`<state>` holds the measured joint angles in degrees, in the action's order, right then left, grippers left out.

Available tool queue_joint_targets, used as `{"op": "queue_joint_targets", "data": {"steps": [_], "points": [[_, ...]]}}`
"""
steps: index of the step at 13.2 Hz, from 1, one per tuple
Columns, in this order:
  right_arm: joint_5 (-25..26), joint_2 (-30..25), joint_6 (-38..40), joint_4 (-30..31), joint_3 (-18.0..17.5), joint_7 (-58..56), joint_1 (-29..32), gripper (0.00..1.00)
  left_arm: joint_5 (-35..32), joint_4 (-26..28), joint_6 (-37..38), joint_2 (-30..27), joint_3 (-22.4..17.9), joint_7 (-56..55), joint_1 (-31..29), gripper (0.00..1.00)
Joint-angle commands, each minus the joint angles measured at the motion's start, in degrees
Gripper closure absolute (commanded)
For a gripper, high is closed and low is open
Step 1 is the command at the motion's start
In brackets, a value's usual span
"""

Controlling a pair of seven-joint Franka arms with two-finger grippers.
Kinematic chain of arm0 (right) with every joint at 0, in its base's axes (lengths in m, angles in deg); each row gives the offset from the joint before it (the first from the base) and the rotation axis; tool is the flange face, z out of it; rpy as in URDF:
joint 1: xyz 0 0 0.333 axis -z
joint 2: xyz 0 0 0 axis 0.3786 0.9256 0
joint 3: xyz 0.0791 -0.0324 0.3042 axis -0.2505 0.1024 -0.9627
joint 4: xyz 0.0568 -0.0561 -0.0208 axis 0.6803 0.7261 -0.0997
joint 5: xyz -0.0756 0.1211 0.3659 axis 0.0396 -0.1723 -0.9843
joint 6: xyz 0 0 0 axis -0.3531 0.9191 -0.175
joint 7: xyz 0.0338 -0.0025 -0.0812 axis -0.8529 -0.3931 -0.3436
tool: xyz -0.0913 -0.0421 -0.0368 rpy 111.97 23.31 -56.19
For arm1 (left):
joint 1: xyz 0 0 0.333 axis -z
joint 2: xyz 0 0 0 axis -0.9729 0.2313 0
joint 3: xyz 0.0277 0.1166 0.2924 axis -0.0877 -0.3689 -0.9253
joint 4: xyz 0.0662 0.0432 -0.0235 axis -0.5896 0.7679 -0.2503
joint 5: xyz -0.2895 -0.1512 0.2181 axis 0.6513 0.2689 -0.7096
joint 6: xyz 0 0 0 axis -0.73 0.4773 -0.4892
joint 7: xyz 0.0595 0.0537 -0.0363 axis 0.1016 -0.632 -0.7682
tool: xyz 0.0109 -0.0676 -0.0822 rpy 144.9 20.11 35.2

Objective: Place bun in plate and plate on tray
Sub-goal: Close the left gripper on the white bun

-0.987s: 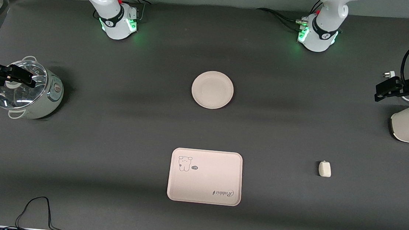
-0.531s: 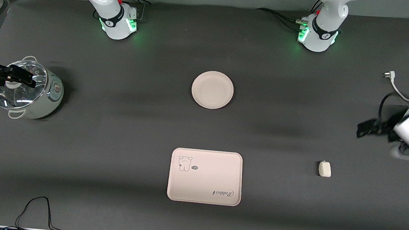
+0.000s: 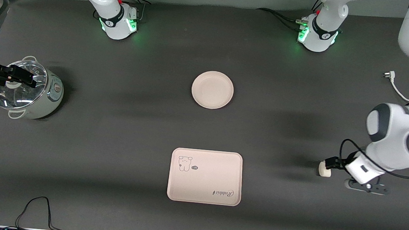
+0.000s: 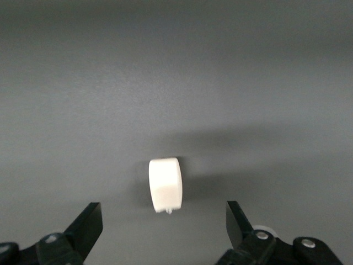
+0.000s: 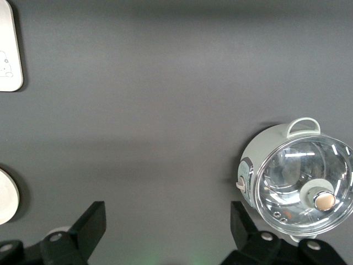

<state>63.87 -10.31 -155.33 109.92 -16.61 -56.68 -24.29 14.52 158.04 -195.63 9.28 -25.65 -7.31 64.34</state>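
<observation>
Now the left gripper, having swung in from the table's end, hangs spread over the bun (right gripper waits, spread, above the pot), grasp likely next

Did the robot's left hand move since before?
Yes. The left gripper came toward the front camera, from beside the white appliance down to the bun, which stayed put.

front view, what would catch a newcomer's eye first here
The big white left arm, bent low at its end of the table, with the open left gripper over the small off-white bun. Next, mid-table, the round plate and, nearer the camera, the rabbit-printed tray, both bare. Last, the glass-lidded cooker at the right arm's end, with the open right gripper above it.
</observation>
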Motion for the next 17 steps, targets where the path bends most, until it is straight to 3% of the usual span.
{"op": "queue_joint_targets", "data": {"steps": [1,4,6,7,9,10,11,14,17], "points": [[0.96,-0.47,0.26,0.16,0.34,0.68,-0.59,0.0,-5.83,2.4,-3.79,2.52,-0.19,-2.73,0.25,0.01],[0.96,-0.47,0.26,0.08,0.34,0.68,-0.59,0.0,-7.26,2.49,-5.72,5.08,-0.19,-2.92,0.25,0.06],[0.96,-0.47,0.26,0.16,0.34,0.59,-0.5,0.0,-7.26,2.49,-7.74,6.22,-0.27,-3.01,0.51,0.16],[0.96,-0.47,0.26,0.16,0.34,0.59,-0.5,0.0,-7.35,2.49,-9.06,6.75,-0.27,-3.27,0.6,0.31],[0.96,-0.47,0.26,0.16,0.34,0.59,-0.5,0.0,-8.49,2.49,-8.98,7.02,-0.27,-3.53,0.6,0.79],[0.96,-0.47,0.26,0.16,0.34,0.59,-0.5,0.0,-8.67,2.49,-8.72,7.02,-0.27,-3.62,0.6,0.96],[0.96,-0.38,0.26,0.16,0.34,0.59,-0.5,0.0,-8.67,2.4,-8.54,7.02,-0.27,-3.62,0.69,1.0],[0.96,-0.38,0.26,0.25,0.34,0.59,-0.5,0.0,-8.67,2.4,-7.41,6.23,-0.19,-3.88,0.6,1.0],[0.96,-0.38,0.26,0.25,0.34,0.59,-0.5,0.0,-7.79,1.09,5.47,-0.69,2.0,-12.03,3.13,1.0]]}}
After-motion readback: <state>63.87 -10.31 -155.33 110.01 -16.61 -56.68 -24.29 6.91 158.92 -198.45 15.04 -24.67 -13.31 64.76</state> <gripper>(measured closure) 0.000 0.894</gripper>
